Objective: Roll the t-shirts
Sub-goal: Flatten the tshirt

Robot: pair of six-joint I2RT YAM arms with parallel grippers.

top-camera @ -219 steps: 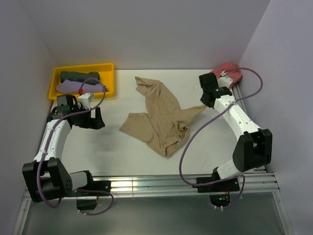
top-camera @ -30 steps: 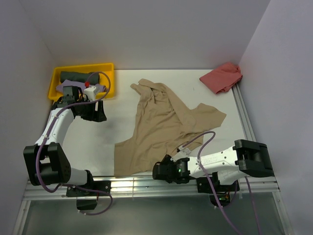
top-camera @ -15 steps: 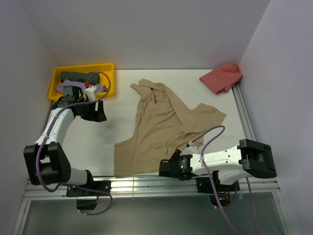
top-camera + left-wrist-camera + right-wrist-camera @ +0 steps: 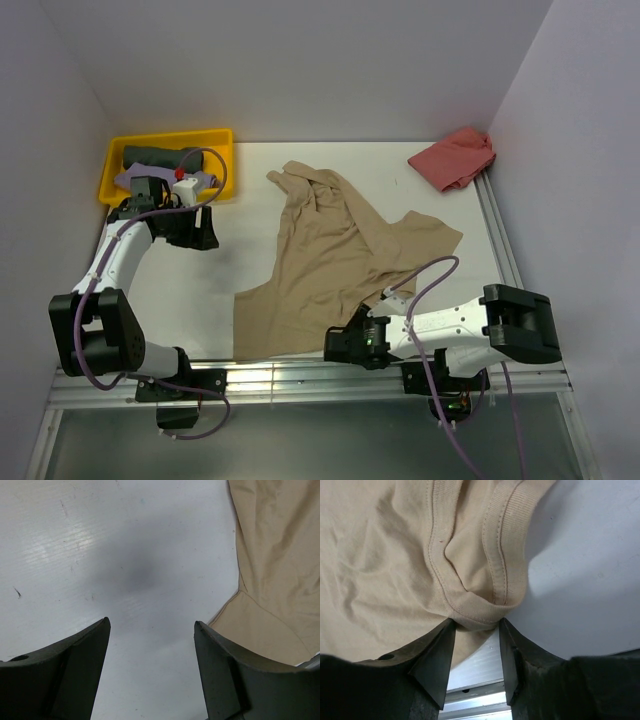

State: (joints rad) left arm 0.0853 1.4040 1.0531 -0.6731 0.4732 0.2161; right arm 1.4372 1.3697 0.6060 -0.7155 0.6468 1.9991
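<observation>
Gaping right tool (image 4: 476, 623) straddles tan t-shirt (image 4: 380, 555) collar (image 4: 506, 540) (hidden overhead)

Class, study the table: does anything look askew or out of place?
Yes. The tan tee lies crumpled and skewed, its collar on the table just short of the near edge and the metal rail, between the open right end effector's jaws.

The tan t-shirt (image 4: 340, 260) is soft matt knit cloth, wrinkled, with a ribbed, double-stitched collar (image 4: 492, 555). The salmon-red t-shirt (image 4: 455, 158) looks like the same limp matt cloth. The table (image 4: 100, 540) is smooth white board with a faint sheen and fine scuffs. The yellow tray (image 4: 170, 134) is glossy plastic, the rail (image 4: 300, 374) bright brushed metal, the left gripper (image 4: 152, 630) dull dark plastic
</observation>
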